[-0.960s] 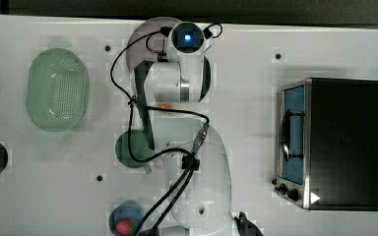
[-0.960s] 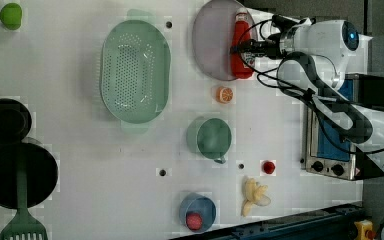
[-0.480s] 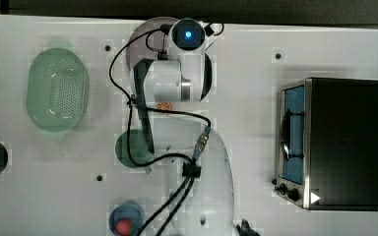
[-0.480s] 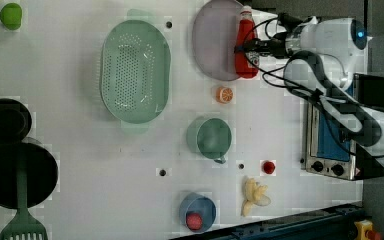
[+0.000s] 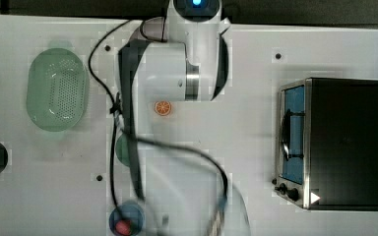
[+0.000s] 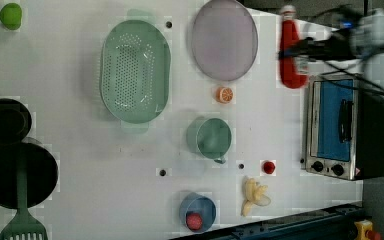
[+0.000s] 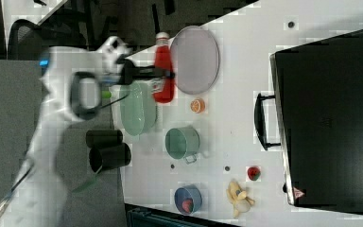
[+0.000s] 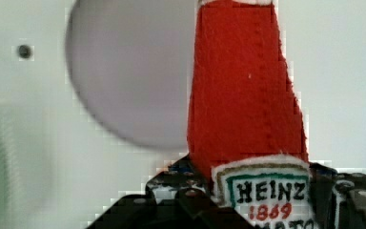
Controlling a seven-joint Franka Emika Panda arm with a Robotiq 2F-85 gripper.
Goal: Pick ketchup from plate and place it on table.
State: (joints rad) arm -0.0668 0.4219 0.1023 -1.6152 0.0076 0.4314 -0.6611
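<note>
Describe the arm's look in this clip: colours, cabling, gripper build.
The arm has glossy white rounded shells with dark joint bands and a blue light on its topmost part in the top view. Black cables loop loosely alongside it. The gripper is black, with visible screw heads.

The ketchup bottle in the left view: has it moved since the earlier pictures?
Yes. The ketchup bottle, held in the tool, has moved off the plate toward the left view's right, short of the toaster oven.

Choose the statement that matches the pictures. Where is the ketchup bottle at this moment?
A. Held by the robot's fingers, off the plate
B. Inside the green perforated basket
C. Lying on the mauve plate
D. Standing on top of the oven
A: the gripper is clamped on the ketchup bottle, which hangs beside the bare plate.
</note>
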